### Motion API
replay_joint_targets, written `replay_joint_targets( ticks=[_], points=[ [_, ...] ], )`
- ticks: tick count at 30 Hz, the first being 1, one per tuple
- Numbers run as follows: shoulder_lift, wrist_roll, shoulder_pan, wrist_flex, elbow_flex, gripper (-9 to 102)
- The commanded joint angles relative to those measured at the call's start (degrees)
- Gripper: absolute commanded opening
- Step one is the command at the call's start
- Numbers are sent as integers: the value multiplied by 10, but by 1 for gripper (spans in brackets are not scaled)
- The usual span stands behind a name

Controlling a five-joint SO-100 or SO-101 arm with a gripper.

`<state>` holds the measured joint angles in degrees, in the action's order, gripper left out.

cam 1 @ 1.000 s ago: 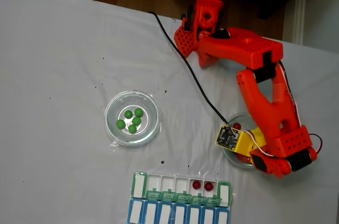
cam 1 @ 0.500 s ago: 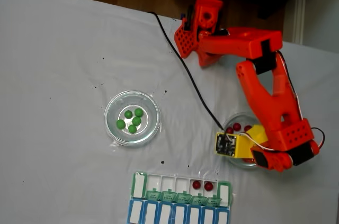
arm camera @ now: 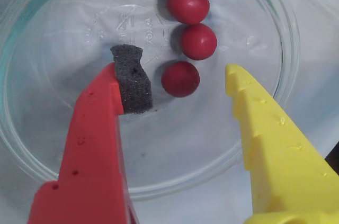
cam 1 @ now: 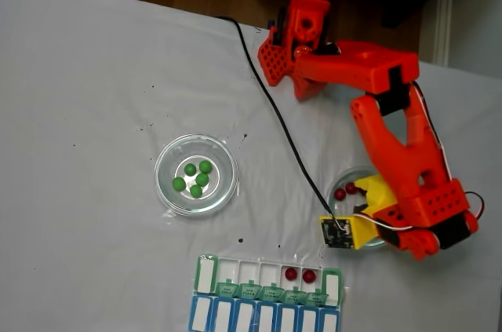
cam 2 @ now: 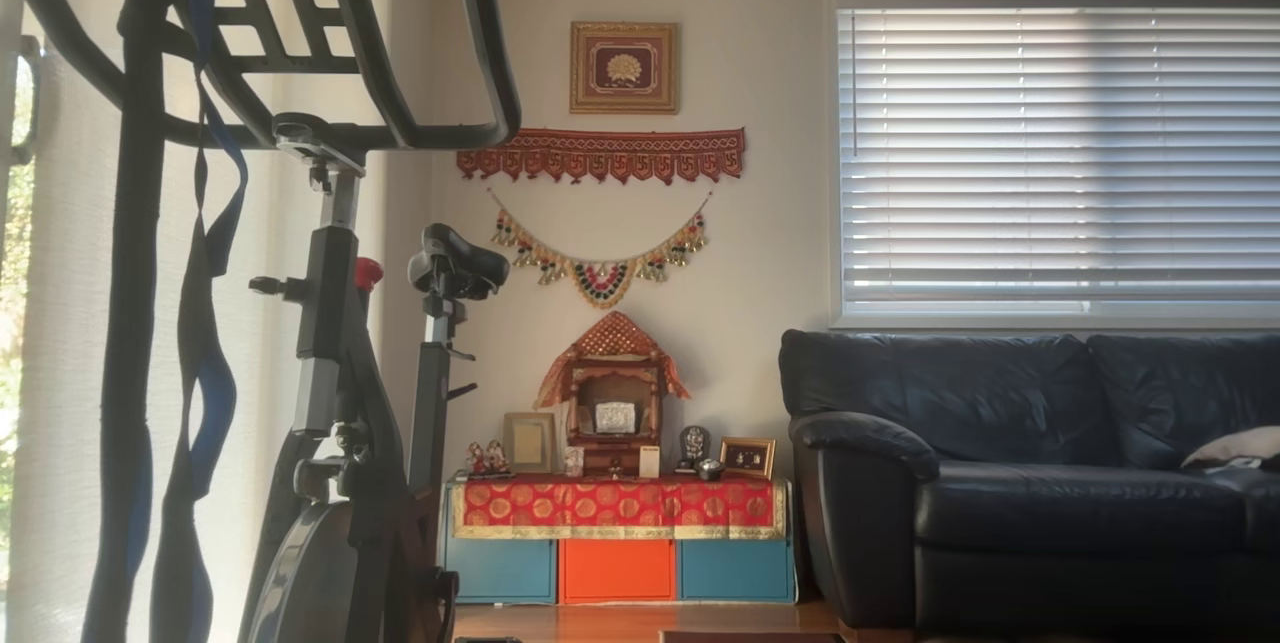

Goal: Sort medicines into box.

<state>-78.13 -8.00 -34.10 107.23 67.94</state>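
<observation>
**End effector dropped into red dish, spread wide for pick no. 3**

End effector (arm camera: 183, 73) now sits low inside the right-hand glass dish (arm camera: 275, 17), fingers wide apart & empty. 1 s ago the arm hung further over the dish; since then the wrist swung and the yellow finger (cam 1: 375, 187) came round into the bowl.

Wrist view: 3 red balls. Nearest red ball (arm camera: 180, 79) lies between the fingers, closer to the foam pad (arm camera: 131, 78) on the red finger than to the yellow one. Other 2 red balls (arm camera: 198, 41) sit just beyond the tips, touching or nearly so.

Fixed view: 2 red balls (cam 1: 300, 275) already in the box (cam 1: 267, 304), below-left of the end effector. 5 green balls (cam 1: 195, 178) untouched in the left dish (cam 1: 195, 175), well apart to its left on the tabletop (cam 1: 94, 112).

Meaning, prob.: approach done, closing comes next. Risk: round glossy ball may squirt out sideways toward the other 2.
</observation>
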Motion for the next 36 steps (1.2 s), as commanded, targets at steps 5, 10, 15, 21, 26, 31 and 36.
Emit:
replay_joint_targets(
  ticks=[5, 10, 15, 21, 26, 31, 36],
  points=[
    [-67, 25, -40, 20, 28, 37],
    [-36, 16, -56, 14, 33, 38],
    [-22, 1, -48, 6, -1, 41],
    [-29, -11, -47, 3, -9, 35],
    [-45, -27, -50, -14, -1, 28],
    [-47, -57, -52, -33, 6, 21],
    [-40, -87, -51, -60, 16, 20]
  ],
)
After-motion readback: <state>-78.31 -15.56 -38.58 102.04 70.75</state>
